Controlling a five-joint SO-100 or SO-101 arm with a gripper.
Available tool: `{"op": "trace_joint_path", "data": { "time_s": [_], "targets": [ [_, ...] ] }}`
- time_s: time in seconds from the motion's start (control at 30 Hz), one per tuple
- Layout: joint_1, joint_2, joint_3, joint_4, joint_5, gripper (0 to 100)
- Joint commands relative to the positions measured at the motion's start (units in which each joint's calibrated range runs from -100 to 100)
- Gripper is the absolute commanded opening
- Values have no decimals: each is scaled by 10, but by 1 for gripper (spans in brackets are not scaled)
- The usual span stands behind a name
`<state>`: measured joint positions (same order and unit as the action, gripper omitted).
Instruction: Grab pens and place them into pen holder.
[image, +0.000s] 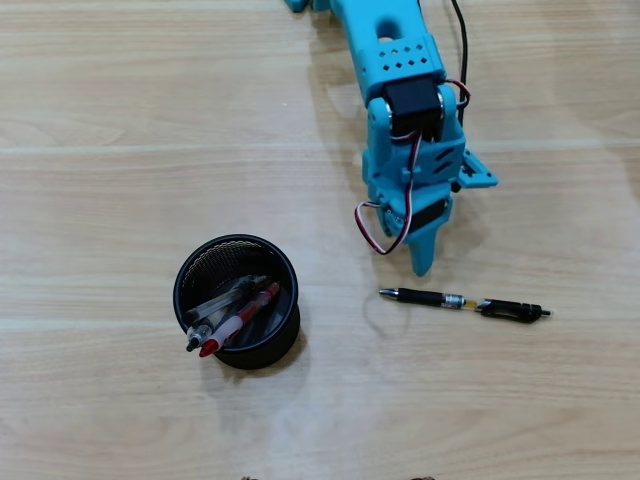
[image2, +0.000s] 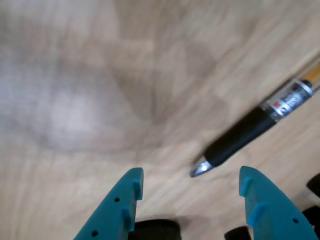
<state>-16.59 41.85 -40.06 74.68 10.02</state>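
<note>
A black pen (image: 462, 302) lies flat on the wooden table, its metal tip pointing left in the overhead view. My teal gripper (image: 425, 262) hangs just above and behind that tip end, not touching the pen. In the wrist view the gripper (image2: 192, 175) is open, and the pen (image2: 240, 137) runs off to the upper right with its tip between the two fingers (image2: 125, 200), nothing held. At lower left stands the black mesh pen holder (image: 284, 262). A red pen (image: 243, 318) and clear pens (image: 222, 301) lean inside it.
The blue arm (image: 395, 60) reaches in from the top edge, with a black cable (image: 462, 45) beside it and a red-white wire loop (image: 372, 232) hanging at the wrist. Bare wooden tabletop (image: 120, 150) surrounds the holder and the pen.
</note>
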Motion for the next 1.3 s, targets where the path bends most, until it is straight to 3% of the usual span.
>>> {"op": "trace_joint_path", "data": {
  "time_s": [0.0, 0.23, 0.57, 0.73, 1.0, 1.27],
  "targets": [
    [0, 16, -93, -10, 2, 21],
    [7, 90, -179, -24, -29, 21],
    [13, 144, -180, -78, -30, 21],
    [22, 146, -173, -68, -60, 20],
    [26, 136, -131, 7, -141, 2],
    [9, 106, -107, 68, -159, 2]
  ]
}}
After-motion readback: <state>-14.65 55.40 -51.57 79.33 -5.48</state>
